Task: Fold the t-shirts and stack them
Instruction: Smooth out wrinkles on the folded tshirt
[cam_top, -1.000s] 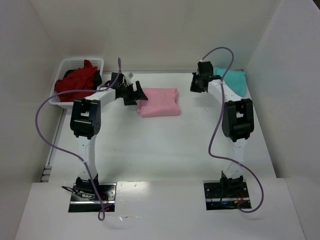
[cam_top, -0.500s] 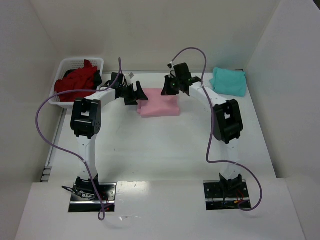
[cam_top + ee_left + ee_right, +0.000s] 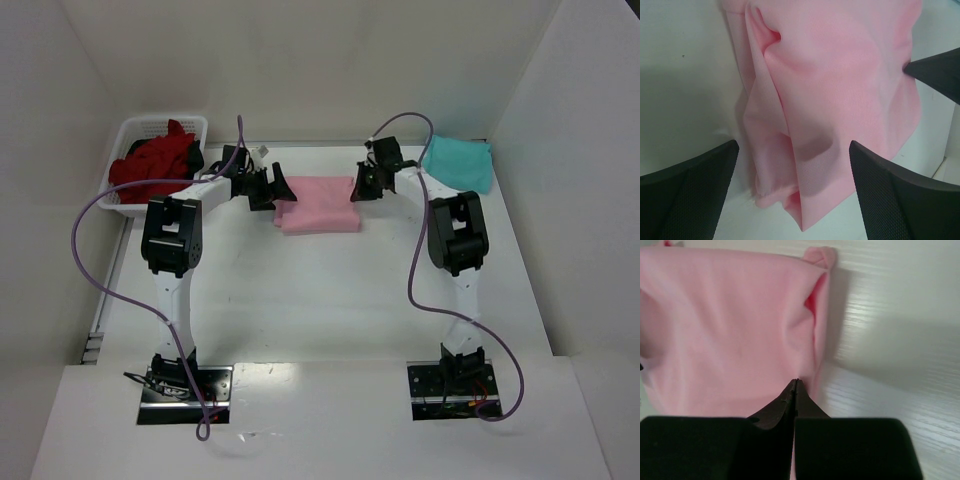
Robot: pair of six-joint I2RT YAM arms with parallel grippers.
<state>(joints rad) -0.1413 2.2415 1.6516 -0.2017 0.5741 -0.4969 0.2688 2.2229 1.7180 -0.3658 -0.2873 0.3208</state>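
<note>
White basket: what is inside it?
A heap of dark red t-shirts fills the basket, rising above its rim. Its floor and anything under the heap are covered.

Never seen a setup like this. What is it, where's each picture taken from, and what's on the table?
Two robot arms are bolted at the near edge of a table, each ending in two-finger jaws. The wide picture looks down from above: left arm on the left, right arm on the right. The close-ups come from wrist cameras, black jaws at the bottom. A folded pink t-shirt lies far centre, a teal t-shirt far right, dark red shirts in a white basket far left. The left jaws stand wide open at the pink shirt's left edge; the right jaws are shut at its right edge, pinching no cloth.
</note>
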